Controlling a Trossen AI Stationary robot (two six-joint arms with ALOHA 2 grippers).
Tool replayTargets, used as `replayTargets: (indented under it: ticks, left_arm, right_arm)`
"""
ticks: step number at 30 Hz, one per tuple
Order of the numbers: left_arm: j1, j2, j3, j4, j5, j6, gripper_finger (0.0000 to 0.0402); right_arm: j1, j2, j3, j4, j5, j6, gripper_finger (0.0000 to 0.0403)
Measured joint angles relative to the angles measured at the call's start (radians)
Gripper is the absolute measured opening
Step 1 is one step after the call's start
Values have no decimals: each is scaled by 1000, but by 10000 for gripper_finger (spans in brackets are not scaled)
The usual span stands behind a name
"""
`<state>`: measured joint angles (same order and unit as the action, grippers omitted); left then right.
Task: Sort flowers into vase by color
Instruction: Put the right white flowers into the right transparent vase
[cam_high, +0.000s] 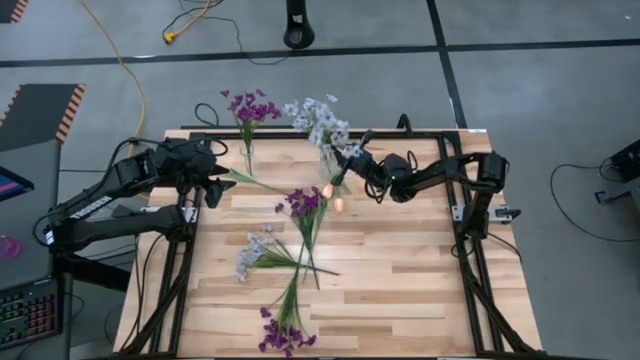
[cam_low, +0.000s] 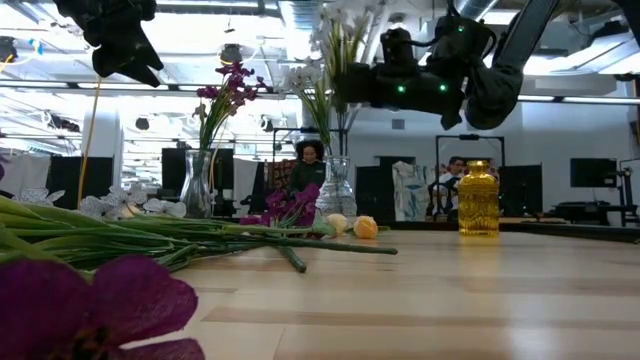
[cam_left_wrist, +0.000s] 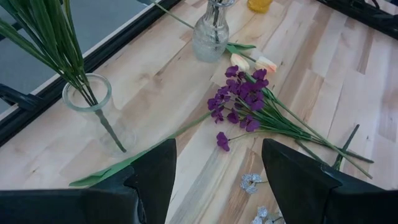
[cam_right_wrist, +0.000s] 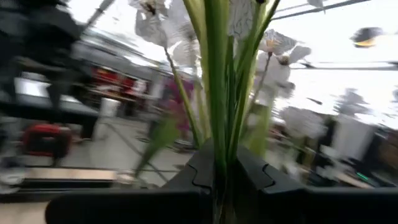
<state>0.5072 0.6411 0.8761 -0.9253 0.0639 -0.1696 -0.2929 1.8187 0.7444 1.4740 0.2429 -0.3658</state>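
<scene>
At the far left, the left hand hangs above the desk's left edge with its two dark fingers spread wide and nothing between them. Just beyond it, near the back rail, stands a clear glass vase holding purple sprigs; a long loose green leaf lies on the pale wooden-plank desk at its foot.

Toward the middle, loose flowers lie crossed in a heap: a deep purple cluster nearest the vases, a pale blue-white cluster to its left, another purple bunch at the front edge, and two small peach-cream buds beside the second vase.

That second clear glass vase stands at the back centre and carries the white-blue stems. The right hand is up against it, fingers drawn narrow around a bundle of green stems; whether they are pinching or only just loosening is hard to tell from the blurred wrist view.

These sprigs look light and springy, with thin wire-like stems that flex and slippery plastic skin. The blooms would crush or shed, so the best hold is mid-stem, below the flower heads, where the stalk is bare. The crossed stems in the heap will likely drag their neighbours along, so a stem end lying free of the pile is the safer pick.
</scene>
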Motion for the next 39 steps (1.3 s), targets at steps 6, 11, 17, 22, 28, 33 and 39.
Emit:
replayTargets:
  ticks: [6, 11, 17, 22, 28, 33, 39]
  left_arm:
    - [0, 0, 0, 0, 0, 0, 224]
    - [0, 0, 0, 0, 0, 0, 224]
    - [0, 0, 0, 0, 0, 0, 224]
    - [0, 0, 0, 0, 0, 0, 224]
    - [0, 0, 0, 0, 0, 0, 224]
    - [0, 0, 0, 0, 1, 0, 224]
    - [0, 0, 0, -1, 1, 0, 224]
  right_arm:
    - [12, 0, 0, -7, 186, 2, 57]
    - [17, 0, 0, -16, 190, 1, 58]
    - [18, 0, 0, -31, 194, 0, 61]
    - [18, 0, 0, -40, 205, 0, 96]
    - [18, -1, 0, -57, 205, 16, 175]
    - [24, -1, 0, -114, 278, 144, 236]
    - [59, -7, 0, -175, 368, 157, 261]
